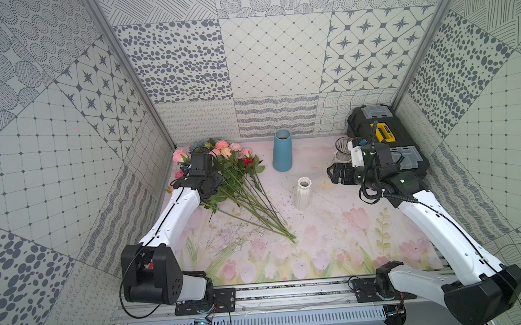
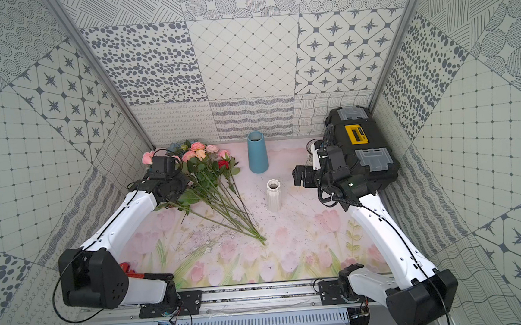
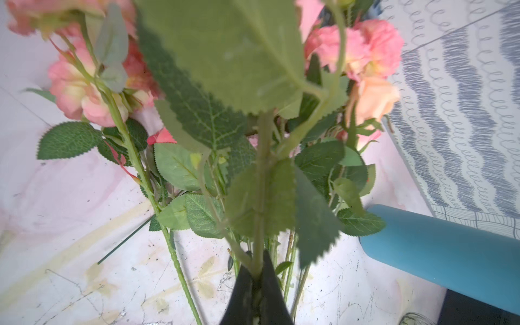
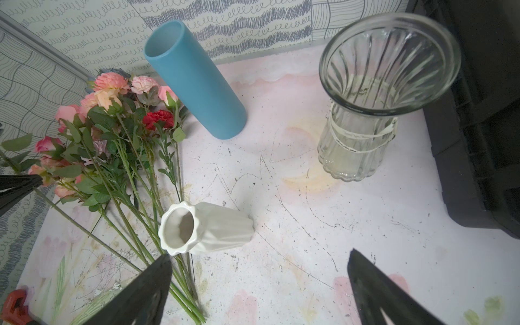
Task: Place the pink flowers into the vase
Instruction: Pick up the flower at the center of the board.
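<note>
One blurred leaf hides many pink flowers beyond the left pincer.

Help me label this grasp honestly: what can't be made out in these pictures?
- Left gripper: in both top views hidden under its own wrist camera; only the wrist views show it shut on the held stem.
- Held stem's bloom: left wrist view, covered by a blurred leaf near the lens.
- Glass vase: in both top views mostly behind the right arm.
- Red tool: cut off by the right wrist view's edge.
</note>
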Robot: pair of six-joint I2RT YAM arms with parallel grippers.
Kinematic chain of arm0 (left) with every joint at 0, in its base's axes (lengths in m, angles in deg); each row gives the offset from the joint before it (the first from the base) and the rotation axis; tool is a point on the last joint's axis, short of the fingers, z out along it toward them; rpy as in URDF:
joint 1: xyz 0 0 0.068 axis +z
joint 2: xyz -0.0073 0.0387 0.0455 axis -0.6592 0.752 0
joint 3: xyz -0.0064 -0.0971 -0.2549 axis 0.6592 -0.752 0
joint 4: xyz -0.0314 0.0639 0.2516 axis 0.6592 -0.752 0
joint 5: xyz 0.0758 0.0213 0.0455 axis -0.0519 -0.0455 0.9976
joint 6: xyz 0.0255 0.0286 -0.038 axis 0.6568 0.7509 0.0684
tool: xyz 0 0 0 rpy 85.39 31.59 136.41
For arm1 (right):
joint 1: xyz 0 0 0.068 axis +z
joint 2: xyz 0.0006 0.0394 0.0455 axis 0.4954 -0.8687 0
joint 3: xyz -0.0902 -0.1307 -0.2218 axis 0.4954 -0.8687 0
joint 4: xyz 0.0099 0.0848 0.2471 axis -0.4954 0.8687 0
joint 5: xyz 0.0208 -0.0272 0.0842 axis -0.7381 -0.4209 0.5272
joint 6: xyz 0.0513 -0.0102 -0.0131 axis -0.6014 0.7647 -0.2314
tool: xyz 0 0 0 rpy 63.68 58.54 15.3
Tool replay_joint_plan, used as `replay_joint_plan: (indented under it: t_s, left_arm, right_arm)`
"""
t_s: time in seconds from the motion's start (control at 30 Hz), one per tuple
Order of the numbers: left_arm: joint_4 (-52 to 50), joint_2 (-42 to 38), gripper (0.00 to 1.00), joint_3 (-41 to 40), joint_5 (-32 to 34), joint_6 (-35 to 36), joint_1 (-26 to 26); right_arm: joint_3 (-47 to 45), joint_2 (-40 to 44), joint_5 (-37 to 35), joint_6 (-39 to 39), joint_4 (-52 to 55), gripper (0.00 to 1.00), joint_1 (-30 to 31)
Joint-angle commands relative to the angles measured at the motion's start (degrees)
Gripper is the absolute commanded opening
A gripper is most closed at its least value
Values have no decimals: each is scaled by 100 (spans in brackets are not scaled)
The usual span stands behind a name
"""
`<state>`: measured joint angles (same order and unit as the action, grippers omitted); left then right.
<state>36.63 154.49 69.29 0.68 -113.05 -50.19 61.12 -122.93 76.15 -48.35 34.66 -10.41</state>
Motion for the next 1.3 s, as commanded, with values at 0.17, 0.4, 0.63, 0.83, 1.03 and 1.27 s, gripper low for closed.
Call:
replay_joint_plan:
  t_s: [0.17, 0.4, 0.63, 0.83, 1.03, 1.27]
  left_arm:
    - [-1125, -406, 0, 1123, 1272, 1823, -549]
    - [-240, -416, 0, 1288, -1132, 2830, -588]
    - [1327, -362, 0, 1002, -4241, 2774, -629]
    - [1872, -187, 0, 1090, -5621, 2485, -668]
    - [2829, -195, 0, 865, -6467, 1903, -718]
    - [3043, -88, 0, 953, -6651, 1752, -801]
  right_arm:
    - [563, -358, -38, 184, 107, 98, 417]
    - [1171, -1078, 123, 288, 110, 96, 1085]
    - [2003, -1779, 855, 452, 80, 85, 1592]
    - [2387, -2197, 2090, 252, -369, 71, 1762]
    - [2553, -2439, 2940, 11, -833, 53, 1905]
    - [2649, -2604, 3274, -93, -1125, 40, 2129]
